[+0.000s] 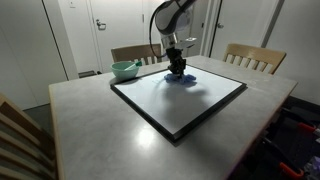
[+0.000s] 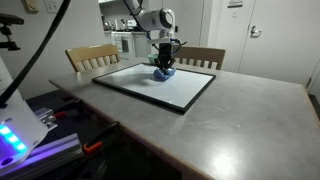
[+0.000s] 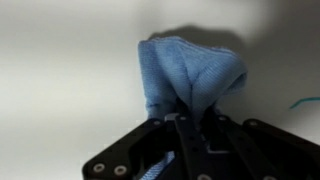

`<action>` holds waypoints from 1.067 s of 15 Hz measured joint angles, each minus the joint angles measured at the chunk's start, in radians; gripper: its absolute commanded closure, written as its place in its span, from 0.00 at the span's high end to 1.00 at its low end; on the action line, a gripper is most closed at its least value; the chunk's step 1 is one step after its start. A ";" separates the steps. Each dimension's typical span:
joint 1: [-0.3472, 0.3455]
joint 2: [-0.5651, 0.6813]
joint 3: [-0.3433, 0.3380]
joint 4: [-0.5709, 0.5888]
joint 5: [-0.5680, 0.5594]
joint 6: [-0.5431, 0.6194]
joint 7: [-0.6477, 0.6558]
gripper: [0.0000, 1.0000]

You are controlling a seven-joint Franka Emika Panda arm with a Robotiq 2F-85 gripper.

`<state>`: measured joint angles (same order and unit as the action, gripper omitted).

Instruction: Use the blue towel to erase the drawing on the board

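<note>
The whiteboard [image 1: 180, 100] with a black frame lies flat on the table; it also shows in an exterior view [image 2: 150, 85]. My gripper [image 1: 177, 68] is shut on the blue towel [image 1: 181, 77] and presses it onto the board's far part. In an exterior view the gripper [image 2: 165, 66] holds the towel [image 2: 163, 73] near the board's far edge. In the wrist view the bunched blue towel [image 3: 190, 70] sits between my closed fingers [image 3: 188, 118] on the white surface. A thin blue stroke [image 3: 305, 101] shows at the right edge.
A light green bowl [image 1: 125, 69] stands on the table beside the board's far corner. Wooden chairs [image 1: 255, 57] stand behind the table, and another chair [image 1: 20, 140] at the near side. Electronics with lit LEDs [image 2: 15, 135] sit off the table edge.
</note>
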<state>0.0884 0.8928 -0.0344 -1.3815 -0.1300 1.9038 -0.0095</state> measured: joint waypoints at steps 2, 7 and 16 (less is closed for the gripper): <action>-0.011 0.000 0.001 0.000 0.001 -0.002 -0.001 0.04; -0.007 -0.001 0.035 0.000 0.001 -0.019 -0.051 0.04; 0.007 -0.001 0.152 -0.006 0.020 -0.073 -0.150 0.04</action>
<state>0.0955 0.8919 0.1177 -1.3878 -0.1102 1.8310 -0.1600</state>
